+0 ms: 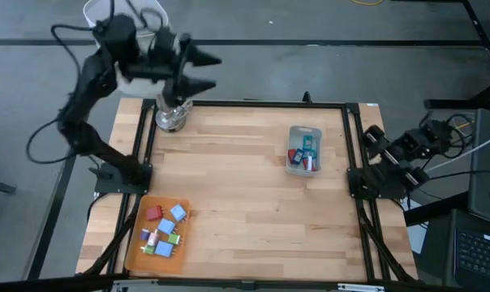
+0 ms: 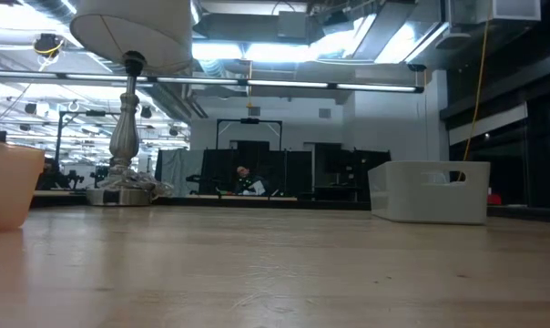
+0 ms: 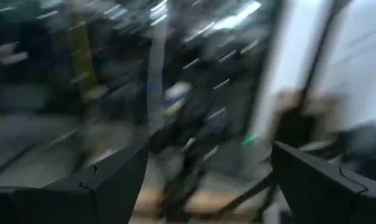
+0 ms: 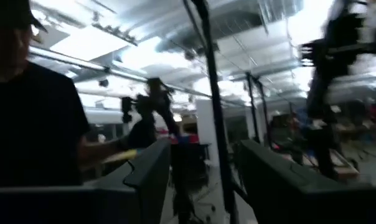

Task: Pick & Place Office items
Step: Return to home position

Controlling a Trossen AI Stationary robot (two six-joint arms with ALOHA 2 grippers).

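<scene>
The office items are tiny blocky pieces in blue, light blue, red, green and pink. Several lie on the flat orange tray (image 1: 157, 235) at the table's near left corner, and several more lie in the translucent bin (image 1: 303, 150) right of the table's middle. My left gripper (image 1: 208, 71) is raised high over the far left corner, above a lamp, open and holding nothing; its fingers point toward the table's right. My right gripper (image 4: 203, 146) is partly shut and empty, and its arm (image 1: 395, 162) is folded at the table's right edge.
A silver lamp base (image 1: 171, 115) stands at the far left corner, with its white shade (image 2: 134, 32) above it. In the low view the bin (image 2: 430, 191) shows on the right and the tray's edge (image 2: 6, 187) on the left. A person (image 4: 32, 118) stands beyond the table.
</scene>
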